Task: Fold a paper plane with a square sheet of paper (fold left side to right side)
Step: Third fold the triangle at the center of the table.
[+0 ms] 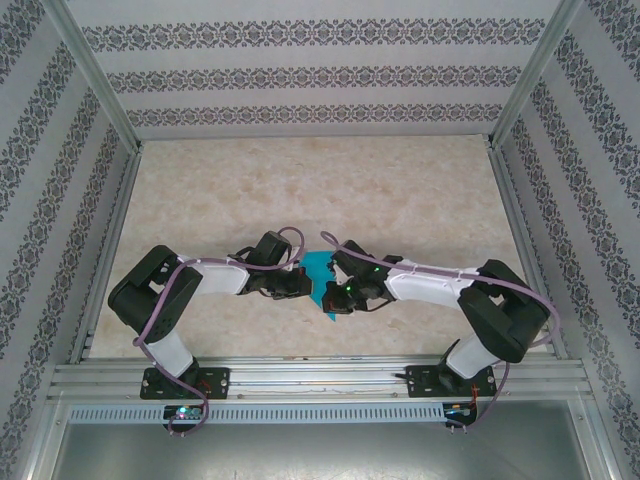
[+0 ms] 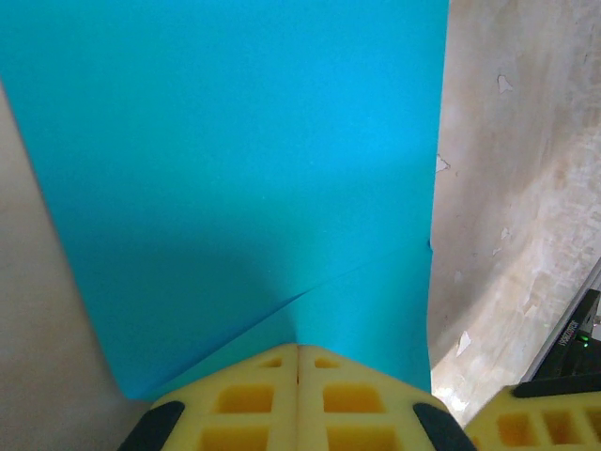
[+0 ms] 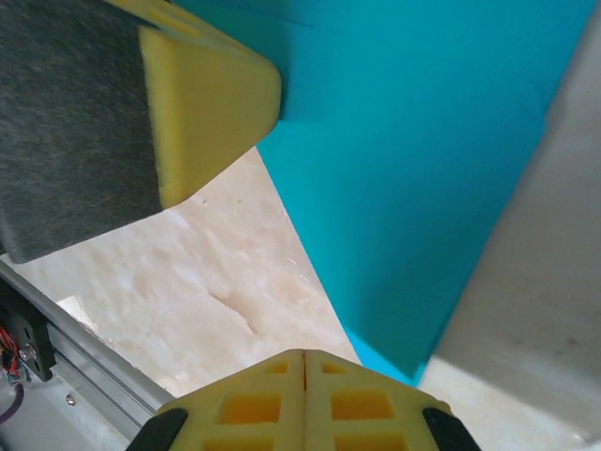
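The teal-blue square sheet of paper [image 1: 320, 274] lies on the table between my two grippers, with a folded layer on top and a crease running across it [image 2: 263, 169]. My left gripper [image 2: 299, 349] is shut, its yellow fingertips resting on the sheet's near part; nothing shows between them. In the top view it [image 1: 303, 287] sits at the paper's left edge. My right gripper [image 3: 304, 355] is shut and empty over bare table, just beside the paper's [image 3: 423, 169] pointed corner, on the sheet's right side [image 1: 336, 298]. The left gripper's finger [image 3: 207, 103] shows at the upper left of the right wrist view.
The marble-patterned table [image 1: 320, 190] stretches away behind the arms. An aluminium rail [image 1: 320, 375] runs along the near edge, close to the right gripper [image 3: 84, 362]. Patterned walls close in three sides.
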`<state>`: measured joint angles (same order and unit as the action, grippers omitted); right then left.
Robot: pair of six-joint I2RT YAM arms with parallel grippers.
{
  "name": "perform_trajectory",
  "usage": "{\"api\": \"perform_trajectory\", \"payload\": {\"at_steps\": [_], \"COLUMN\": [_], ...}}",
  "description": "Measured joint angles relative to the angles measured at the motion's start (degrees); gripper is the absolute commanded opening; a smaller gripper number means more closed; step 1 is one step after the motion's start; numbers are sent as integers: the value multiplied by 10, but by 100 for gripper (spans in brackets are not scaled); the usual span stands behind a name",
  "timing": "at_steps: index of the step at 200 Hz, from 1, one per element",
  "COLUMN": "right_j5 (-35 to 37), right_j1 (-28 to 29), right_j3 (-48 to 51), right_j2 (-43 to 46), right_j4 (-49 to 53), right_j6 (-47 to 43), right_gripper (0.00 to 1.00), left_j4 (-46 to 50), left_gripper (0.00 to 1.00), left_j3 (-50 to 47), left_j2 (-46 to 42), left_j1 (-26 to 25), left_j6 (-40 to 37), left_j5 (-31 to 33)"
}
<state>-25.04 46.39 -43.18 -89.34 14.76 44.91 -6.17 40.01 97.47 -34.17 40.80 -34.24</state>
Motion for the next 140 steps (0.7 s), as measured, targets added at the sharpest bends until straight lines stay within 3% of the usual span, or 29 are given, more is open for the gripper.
{"api": "perform_trajectory", "payload": {"at_steps": [62, 140], "right_j5": [1, -6], "right_j1": [0, -10], "right_j3": [17, 72], "right_j2": [-26, 23], "right_j4": [-23, -41], "right_j6": [17, 26], "right_gripper": [0, 0], "left_j4": [0, 0], "left_gripper": [0, 0], "left_j3": [0, 0], "left_j2": [0, 0], "left_j1": [0, 0], "left_j6": [0, 7], "left_j5": [0, 0]}}
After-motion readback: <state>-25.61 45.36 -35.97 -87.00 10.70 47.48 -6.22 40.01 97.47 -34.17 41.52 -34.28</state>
